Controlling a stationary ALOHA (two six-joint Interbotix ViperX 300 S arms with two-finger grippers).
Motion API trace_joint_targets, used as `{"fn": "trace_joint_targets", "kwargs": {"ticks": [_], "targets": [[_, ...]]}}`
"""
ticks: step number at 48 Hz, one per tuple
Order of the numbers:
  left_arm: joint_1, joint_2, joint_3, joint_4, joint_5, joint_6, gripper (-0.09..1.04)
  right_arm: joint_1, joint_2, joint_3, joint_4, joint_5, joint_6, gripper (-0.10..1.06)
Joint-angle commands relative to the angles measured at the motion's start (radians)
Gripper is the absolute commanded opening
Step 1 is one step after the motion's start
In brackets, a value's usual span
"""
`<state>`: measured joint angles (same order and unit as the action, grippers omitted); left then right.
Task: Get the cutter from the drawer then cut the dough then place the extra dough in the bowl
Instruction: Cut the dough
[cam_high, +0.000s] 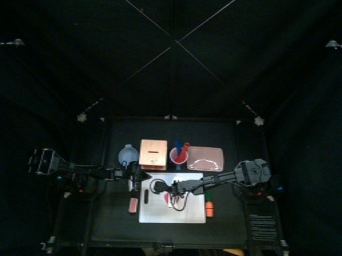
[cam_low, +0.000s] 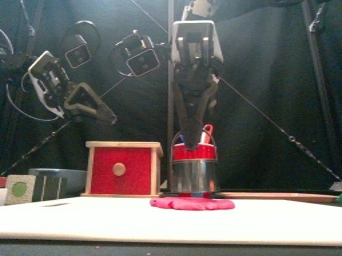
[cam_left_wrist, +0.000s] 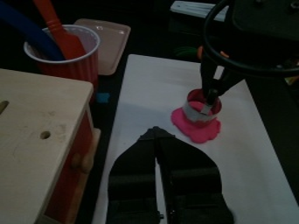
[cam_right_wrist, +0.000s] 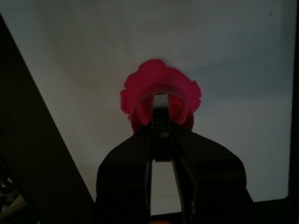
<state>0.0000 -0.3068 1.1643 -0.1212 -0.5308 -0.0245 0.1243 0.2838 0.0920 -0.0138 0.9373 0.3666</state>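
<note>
1. Hovering at the 9 o'clock edge of the white cutting board (cam_low: 94, 222), the left tool (cam_left_wrist: 156, 138) looks clenched on nothing.
2. The blue-grey bowl (cam_high: 128, 155) sits on the tabletop at the board's 10 o'clock. The wooden box (cam_low: 123, 168) is just beside it, toward 12 o'clock.
3. Cutting is the step in hand. The cutter (cam_low: 195, 174) is held upright just above the pink dough (cam_low: 191, 204), which lies on the board a little toward 10 o'clock from its middle.
4. The right tool (cam_right_wrist: 163, 125) reaches in from 3 o'clock and grasps the cutter's wire handle from above.
5. Next, I judge, the cutter needs pressing fully through and then lifting straight up so the dough does not drag. After that the outer scrap must be peeled off and carried toward 10 o'clock into the bowl.
</note>
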Motion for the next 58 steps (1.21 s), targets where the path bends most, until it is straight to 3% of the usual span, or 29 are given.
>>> {"fn": "trace_joint_targets", "kwargs": {"ticks": [1, 43, 58], "targets": [[0.005, -0.008, -0.009, 0.000, -0.005, 0.000, 0.29, 0.000, -0.018, -0.026, 0.003, -0.009, -0.002, 0.53], [0.011, -0.008, 0.008, -0.008, -0.005, -0.005, 0.29, -0.009, 0.002, -0.014, 0.011, -0.017, 0.002, 0.56], [0.005, -0.008, 0.002, -0.009, -0.005, -0.002, 0.29, -0.006, -0.023, -0.023, -0.017, -0.051, 0.015, 0.85]]}}
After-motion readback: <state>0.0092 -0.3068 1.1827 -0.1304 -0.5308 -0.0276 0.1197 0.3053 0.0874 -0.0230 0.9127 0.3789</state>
